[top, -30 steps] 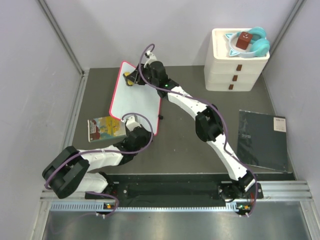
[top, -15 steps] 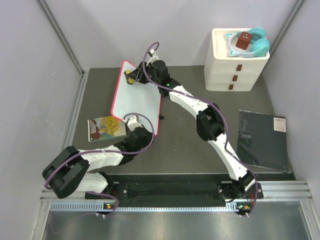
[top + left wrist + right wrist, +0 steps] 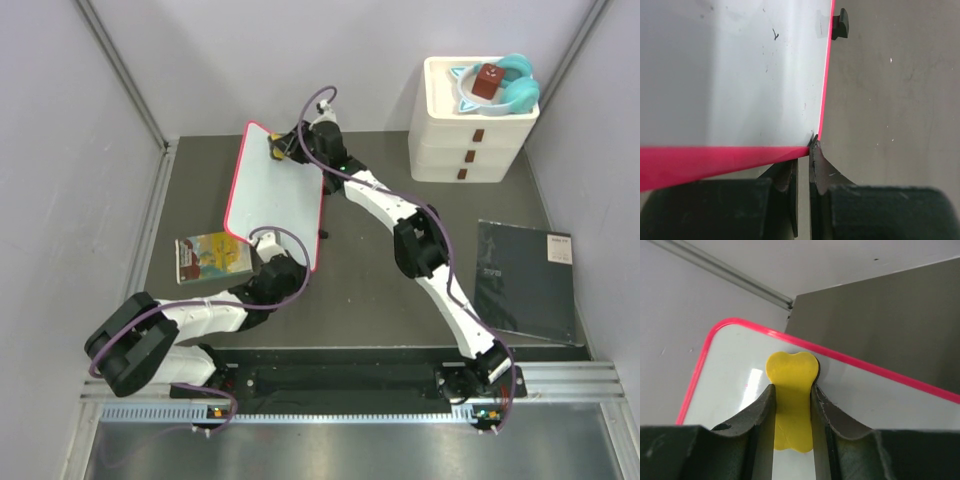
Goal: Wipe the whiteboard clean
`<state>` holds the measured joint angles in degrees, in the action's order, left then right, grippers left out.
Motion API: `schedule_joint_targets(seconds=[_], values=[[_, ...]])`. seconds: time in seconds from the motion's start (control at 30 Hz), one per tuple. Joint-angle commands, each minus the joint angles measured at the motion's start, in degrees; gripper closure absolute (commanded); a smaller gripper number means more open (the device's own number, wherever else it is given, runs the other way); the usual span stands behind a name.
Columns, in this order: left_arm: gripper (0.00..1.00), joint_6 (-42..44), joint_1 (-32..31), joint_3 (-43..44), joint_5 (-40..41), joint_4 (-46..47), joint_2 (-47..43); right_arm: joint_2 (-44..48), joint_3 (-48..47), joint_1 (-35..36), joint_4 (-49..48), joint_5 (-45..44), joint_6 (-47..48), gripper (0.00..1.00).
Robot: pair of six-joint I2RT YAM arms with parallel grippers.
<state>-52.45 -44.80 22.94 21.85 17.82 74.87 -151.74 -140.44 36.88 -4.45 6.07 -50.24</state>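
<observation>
Clamping a yellow eraser (image 3: 791, 371) between the fingers of the right claw (image 3: 792, 388), flat on the whiteboard (image 3: 275, 195) with its far end right up against the red frame. Meeting the frame's far edge just ahead of that claw and its rounded corner ahead-left; beyond, only grey table (image 3: 370, 285) and the wall. Leaving the whole lightly marked white face open behind the claw, back toward the arm bases. Holding the left claw (image 3: 802, 154) clenched to a thin slit, nothing seen between the fingers, one fingertip touching the board's near right corner. Finding open table to that claw's right, and a small black clip (image 3: 841, 25) ahead along the same side edge. Passing a colourful booklet (image 3: 212, 258) off its left, just beside the board's near left corner. Noting a white drawer unit (image 3: 470, 135) and a dark sheet (image 3: 525, 280) well away to the right of both claws.
</observation>
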Motion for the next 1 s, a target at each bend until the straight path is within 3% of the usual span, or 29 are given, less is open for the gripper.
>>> schedule_joint_targets(seconds=[0.0, 0.27, 0.57, 0.8, 0.97], values=[[1.0, 11.49, -3.63, -1.05, -10.77, -16.59, 2.3, -1.89, 3.77, -0.76, 9.01, -1.06, 1.8, 1.0], [1.0, 11.49, -3.81, -0.88, -10.6, -16.59, 2.56, 1.0, 5.09, -0.32, 9.81, 5.7, 4.7, 1.0], [1.0, 11.58, -4.07, -0.79, -10.42, -16.59, 2.56, 7.07, 9.05, 5.82, 9.19, 8.61, 10.68, 1.0], [1.0, 11.58, -4.25, -0.7, -10.16, -16.77, 2.56, 6.2, 4.32, 8.12, 9.46, 10.99, 10.69, 1.0], [1.0, 11.49, -4.51, -0.7, -9.98, -16.86, 2.39, 2.16, 0.7, 5.58, 10.16, 9.05, 7.44, 1.0]])
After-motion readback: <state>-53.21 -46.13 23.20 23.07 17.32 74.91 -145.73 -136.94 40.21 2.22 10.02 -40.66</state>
